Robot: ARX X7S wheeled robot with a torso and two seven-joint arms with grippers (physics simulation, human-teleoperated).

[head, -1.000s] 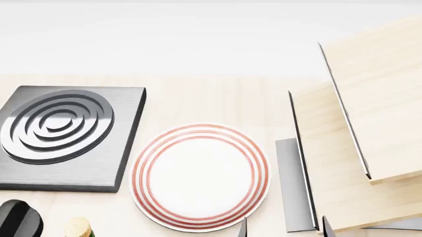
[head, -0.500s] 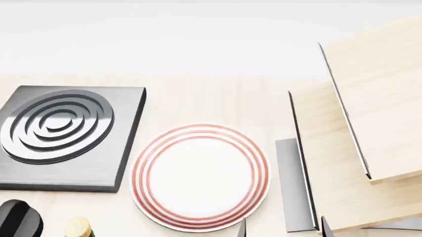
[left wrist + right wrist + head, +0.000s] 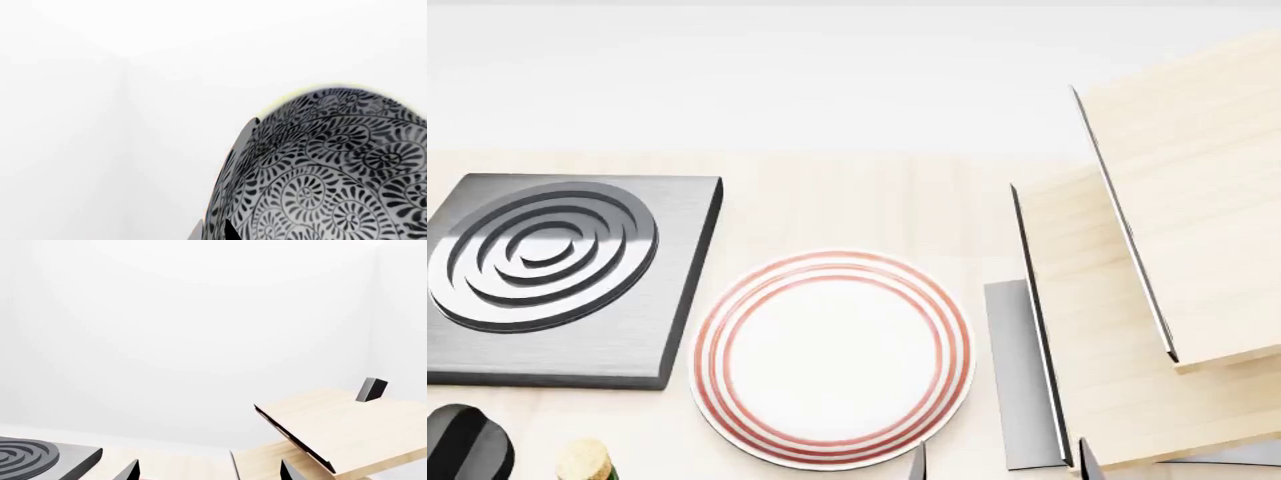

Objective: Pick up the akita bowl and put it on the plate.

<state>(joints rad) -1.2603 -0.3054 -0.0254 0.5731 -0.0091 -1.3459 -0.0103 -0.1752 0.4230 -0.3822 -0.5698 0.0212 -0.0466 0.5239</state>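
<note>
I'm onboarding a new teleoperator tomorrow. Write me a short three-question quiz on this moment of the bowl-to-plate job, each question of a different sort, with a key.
1. True or false: in the head view, the plate already has the akita bowl on it.
2. Multiple choice: what lies at the robot's left of the plate in the head view? A) a dark grey stove with raised rings B) a red kettle C) a glass jug
3. Fill in: the only camera showing the akita bowl is the ____ wrist view.

Key: 1 false, the plate is bare. 2 A. 3 left; the patterned bowl fills that view's corner, with dark finger tips at its edge, though whether the jaws grip it cannot be told.
</note>
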